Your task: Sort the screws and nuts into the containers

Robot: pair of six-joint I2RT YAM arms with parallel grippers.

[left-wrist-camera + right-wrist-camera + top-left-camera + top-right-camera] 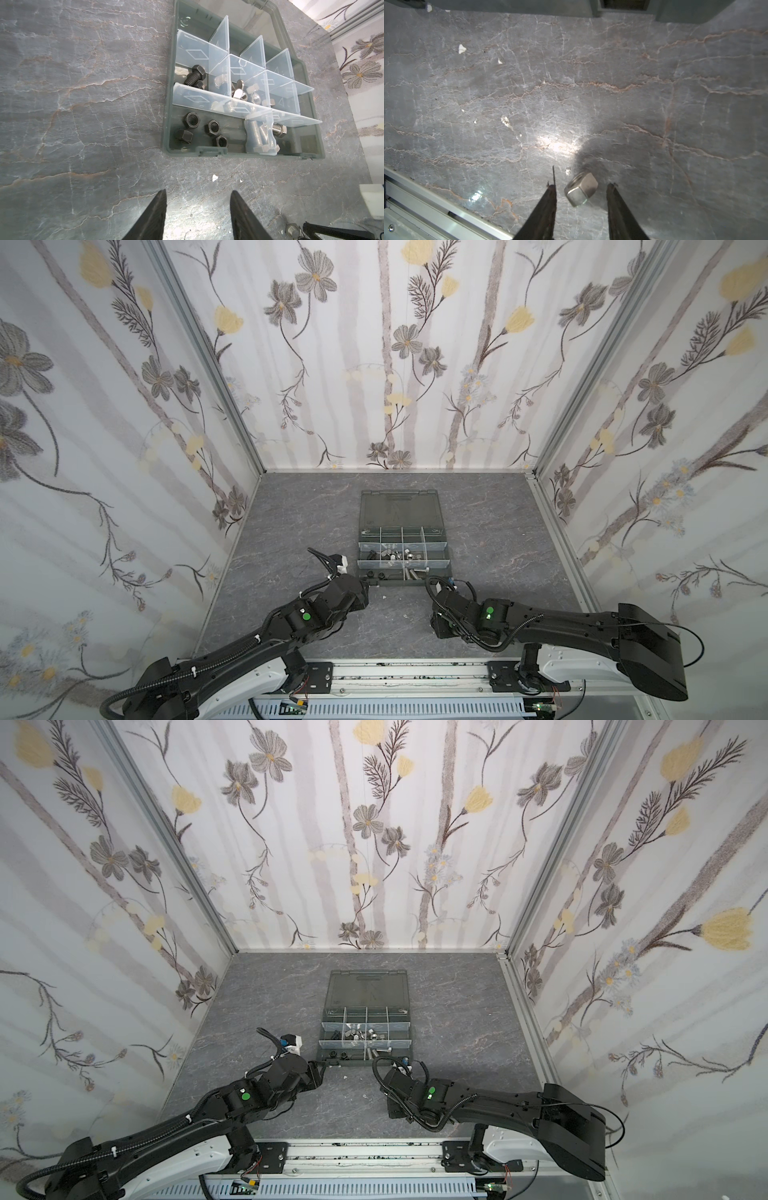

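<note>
The dark grey organizer box [450, 569] [410, 1042] lies open mid-table, its containers [236, 68] split by pale dividers. Several black nuts [213, 126] fill the near left compartment. Black screws [194, 78] lie in the one behind it, and silver screws [278, 129] in the near right one. Silver nuts [256, 97] sit in the middle row. My left gripper [198, 191] hangs open over bare table in front of the box. My right gripper [582, 184] is open, its fingers either side of a loose silver nut [581, 189] [293, 229] on the table, with a gap on both sides.
The box's smoky lid [398, 508] lies flat behind the compartments. Small white chips [214, 177] [462, 49] dot the grey marbled table [291, 531]. A metal rail [436, 205] runs along the front edge near my right gripper. Flowered walls close in three sides.
</note>
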